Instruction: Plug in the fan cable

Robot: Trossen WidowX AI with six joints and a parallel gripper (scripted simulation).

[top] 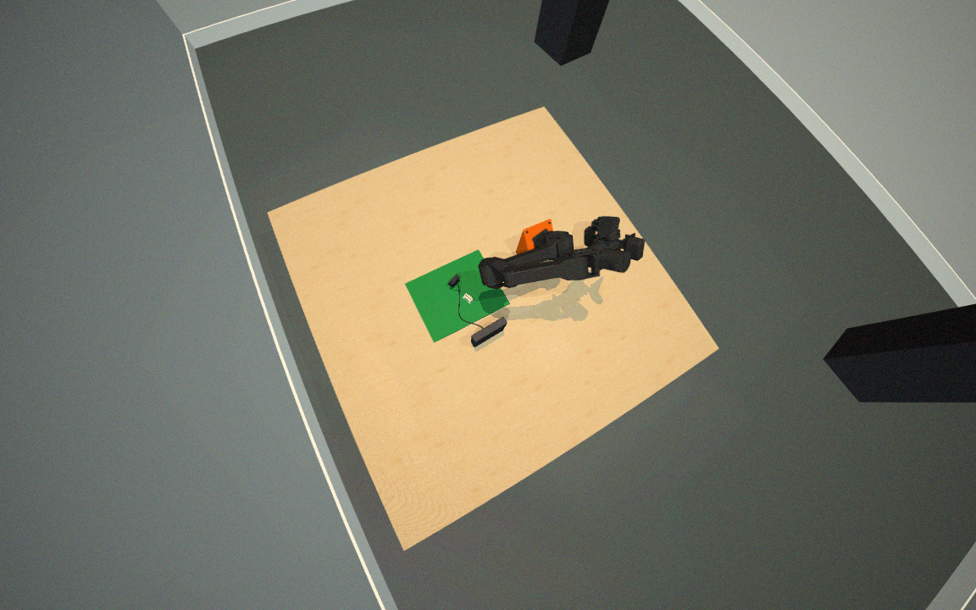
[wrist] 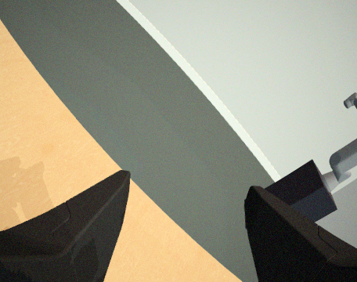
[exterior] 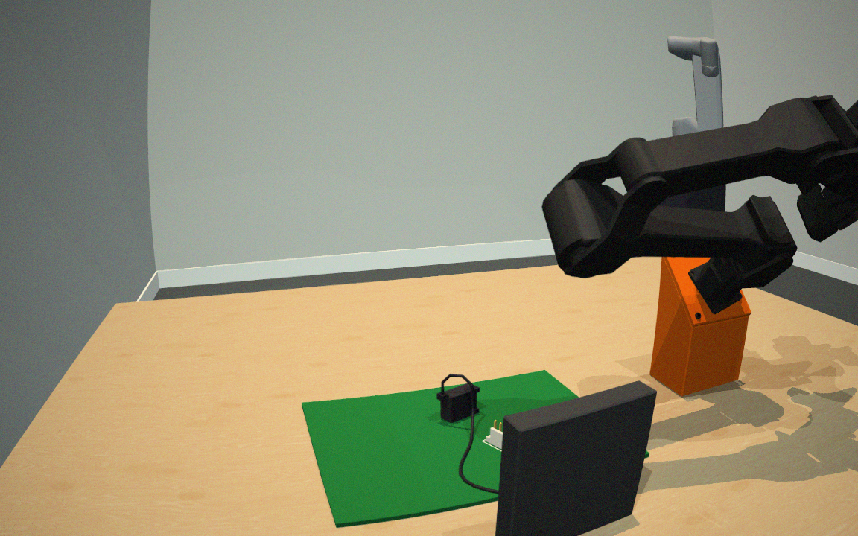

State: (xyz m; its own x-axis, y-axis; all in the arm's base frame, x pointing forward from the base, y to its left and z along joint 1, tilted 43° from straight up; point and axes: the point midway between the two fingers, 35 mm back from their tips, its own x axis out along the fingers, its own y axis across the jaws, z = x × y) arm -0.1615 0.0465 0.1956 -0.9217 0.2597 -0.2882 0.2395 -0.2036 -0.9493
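The black plug (top: 453,281) (exterior: 459,402) stands on the green board (top: 435,322) (exterior: 365,466), beside the header and apart from it. Its thin black cable (top: 459,307) (exterior: 462,464) arches over the plug's top and runs to the fan (top: 489,333) (exterior: 572,459), a dark square slab standing on edge at the board's side. The white header (top: 467,297) (exterior: 488,439) has upright pins; in the exterior view the fan hides part of it. My gripper (wrist: 190,189) is open and empty, with its fingers well apart. It is far from the plug and board, on the arm's side near the table edge.
The black arm (top: 545,271) (exterior: 705,159) rises from an orange wedge base (top: 528,236) (exterior: 712,359), and its elbow hangs over the board's near side. Dark pedestals (top: 568,30) (top: 931,360) (wrist: 300,188) stand off the table; one bears a grey arm (exterior: 708,100) (wrist: 351,153).
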